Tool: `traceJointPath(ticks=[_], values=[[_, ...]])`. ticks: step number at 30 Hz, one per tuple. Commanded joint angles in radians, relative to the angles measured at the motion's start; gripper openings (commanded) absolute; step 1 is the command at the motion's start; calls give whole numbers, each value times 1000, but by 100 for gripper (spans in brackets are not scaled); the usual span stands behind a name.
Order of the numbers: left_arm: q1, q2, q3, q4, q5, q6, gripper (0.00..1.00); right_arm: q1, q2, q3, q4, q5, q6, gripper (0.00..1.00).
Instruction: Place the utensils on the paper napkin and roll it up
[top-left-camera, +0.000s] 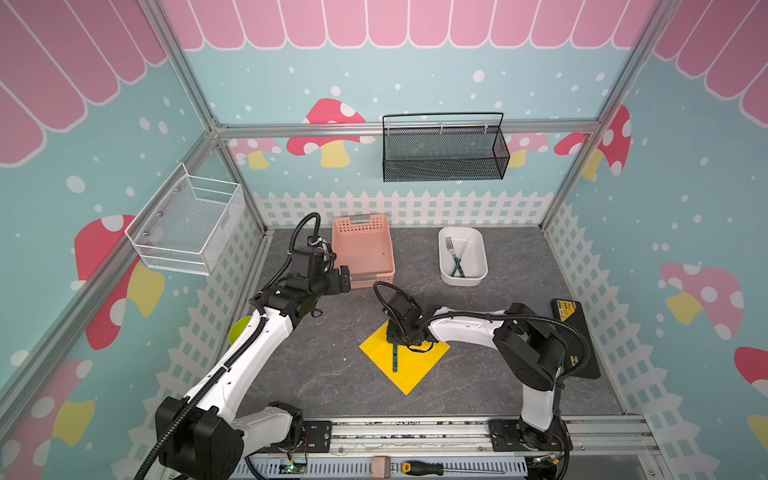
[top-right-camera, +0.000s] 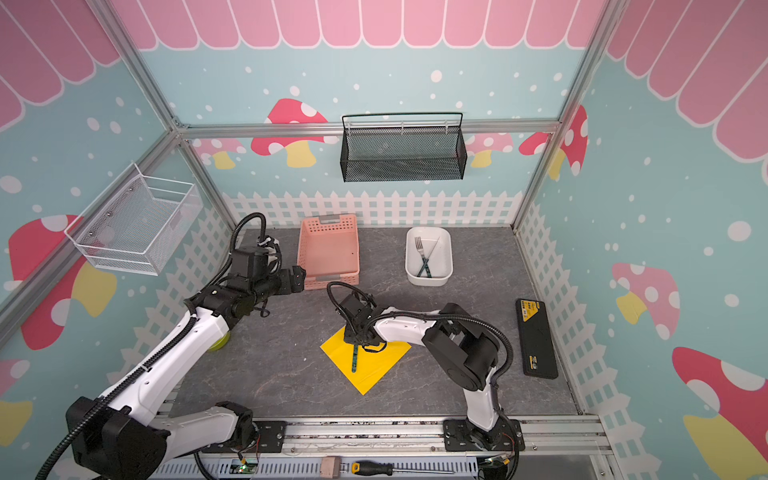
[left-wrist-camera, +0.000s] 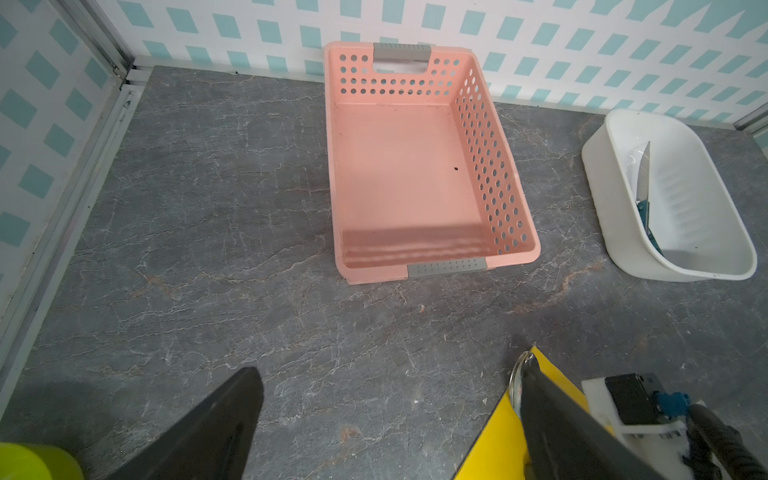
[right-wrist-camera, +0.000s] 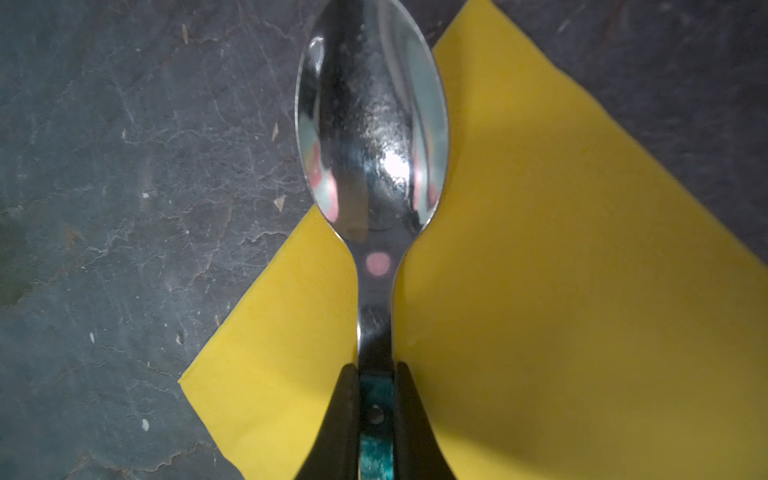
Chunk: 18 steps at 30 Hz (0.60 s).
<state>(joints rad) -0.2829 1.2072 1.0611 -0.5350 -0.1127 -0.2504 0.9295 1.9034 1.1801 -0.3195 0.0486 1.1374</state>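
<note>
Right wrist view: right gripper pinches the spoon by its teal handle over the paper napkin's far-left edge, apparently to lay it down; fork and knife remain in the white tub far right, left gripper spread, idle.

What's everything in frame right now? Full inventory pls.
paper napkin: 1, yellow, mid-table, lying as a diamond
spoon: 1, silver with teal handle, over the napkin, in the right gripper
fork: 1, silver, in the white tub
knife: 1, silver, in the tub, crossing the fork
white tub: 1, white, back right of table
pink basket: 1, pink, back centre
bowl: 1, lime green, left edge, partly behind the left arm
case: 1, black with yellow label, right edge
screwdriver: 1, black-yellow handle, front rail
wire basket: 1, white, left wall
mesh basket: 1, black, back wall
left gripper: 1, black, open, by the pink basket's front
right gripper: 1, black, shut on the spoon
</note>
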Motion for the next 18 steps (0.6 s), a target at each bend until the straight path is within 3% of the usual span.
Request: traceJointPath(ticks=[1, 18], values=[[0, 2, 28, -13, -4, -1, 98, 4, -29, 16, -54, 23, 2, 4], [3, 3, 29, -13, 3, -1, 99, 9, -14, 32, -54, -6, -38, 5]])
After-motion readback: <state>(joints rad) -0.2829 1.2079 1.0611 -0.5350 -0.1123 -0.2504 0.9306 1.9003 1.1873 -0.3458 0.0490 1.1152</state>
